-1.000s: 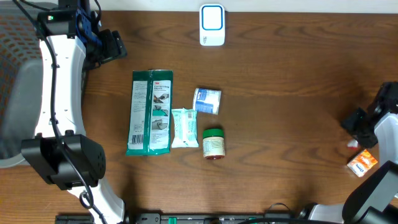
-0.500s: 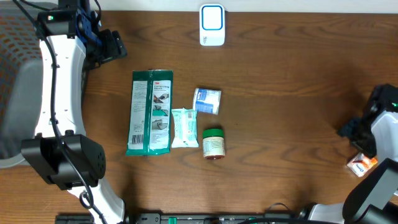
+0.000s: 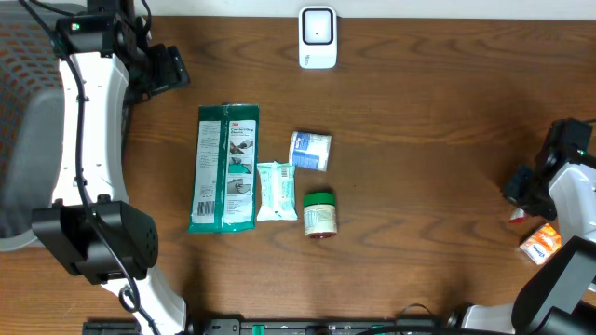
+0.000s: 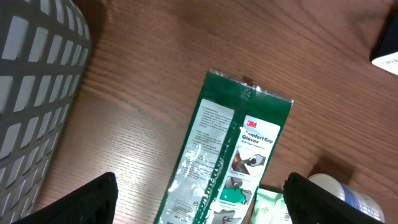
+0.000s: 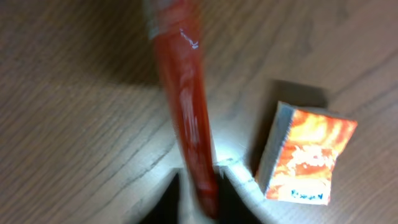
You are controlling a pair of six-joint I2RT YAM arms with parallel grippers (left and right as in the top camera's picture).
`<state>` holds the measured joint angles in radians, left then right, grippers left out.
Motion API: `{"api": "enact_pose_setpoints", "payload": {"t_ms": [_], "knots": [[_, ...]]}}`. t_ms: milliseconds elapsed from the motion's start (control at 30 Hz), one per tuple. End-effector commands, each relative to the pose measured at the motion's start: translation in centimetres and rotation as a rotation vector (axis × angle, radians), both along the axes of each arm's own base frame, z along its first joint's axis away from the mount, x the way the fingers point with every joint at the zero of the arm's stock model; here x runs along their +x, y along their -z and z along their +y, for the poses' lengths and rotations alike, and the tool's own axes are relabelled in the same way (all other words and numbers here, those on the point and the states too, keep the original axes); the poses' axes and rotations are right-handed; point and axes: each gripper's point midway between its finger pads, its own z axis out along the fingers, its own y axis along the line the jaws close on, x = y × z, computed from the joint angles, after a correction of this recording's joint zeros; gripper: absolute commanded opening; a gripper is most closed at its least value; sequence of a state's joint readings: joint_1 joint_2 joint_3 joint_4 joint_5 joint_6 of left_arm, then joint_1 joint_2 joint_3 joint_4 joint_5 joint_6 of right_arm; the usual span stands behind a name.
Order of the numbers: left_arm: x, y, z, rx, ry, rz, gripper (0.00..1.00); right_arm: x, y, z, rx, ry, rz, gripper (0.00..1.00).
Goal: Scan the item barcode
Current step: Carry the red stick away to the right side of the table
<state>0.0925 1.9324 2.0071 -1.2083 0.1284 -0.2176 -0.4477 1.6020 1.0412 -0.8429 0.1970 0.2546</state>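
A long red tube (image 5: 186,99) is held up off the table at the far right, blurred in the right wrist view. My right gripper (image 5: 202,196) has its jaws pressed against both sides of the tube's near end. From overhead the right gripper (image 3: 519,197) is by the right edge, with the tube's tip (image 3: 515,216) just showing under it. The white barcode scanner (image 3: 318,37) stands at the back centre. My left gripper (image 4: 202,202) hangs open above the green glove packet (image 4: 233,155), holding nothing; overhead it (image 3: 172,70) is at the back left.
An orange box (image 5: 308,158) lies right beside the tube, also (image 3: 542,244) by the right edge. Mid-table lie the green packet (image 3: 224,167), a small wipes pack (image 3: 276,191), a blue-white can (image 3: 310,151) and a green-lidded jar (image 3: 319,214). A grey mesh basket (image 4: 28,93) is at the left.
My right gripper has closed from wide open onto the red tube and shifted slightly on the right side. The left arm has not moved.
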Motion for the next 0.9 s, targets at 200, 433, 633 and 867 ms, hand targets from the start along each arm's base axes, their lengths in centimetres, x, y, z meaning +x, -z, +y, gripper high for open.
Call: {"api": "enact_pose_setpoints", "payload": {"t_ms": [200,433,633,867], "knots": [[-0.6,-1.1,0.2,0.002,-0.017,-0.020,0.85,1.0,-0.6,0.4,0.012,-0.033,-0.035,0.49],[-0.6,-1.1,0.2,0.002,-0.017,-0.020,0.85,1.4,-0.3,2.3,0.122,-0.049,-0.067,0.99],[-0.6,-1.1,0.2,0.002,-0.017,-0.020,0.85,1.4,0.1,5.8,0.307,-0.077,-0.092,0.67],[-0.6,-1.1,0.2,0.002,-0.017,-0.020,0.85,0.4,3.4,4.9,0.227,-0.078,-0.085,0.01]]}}
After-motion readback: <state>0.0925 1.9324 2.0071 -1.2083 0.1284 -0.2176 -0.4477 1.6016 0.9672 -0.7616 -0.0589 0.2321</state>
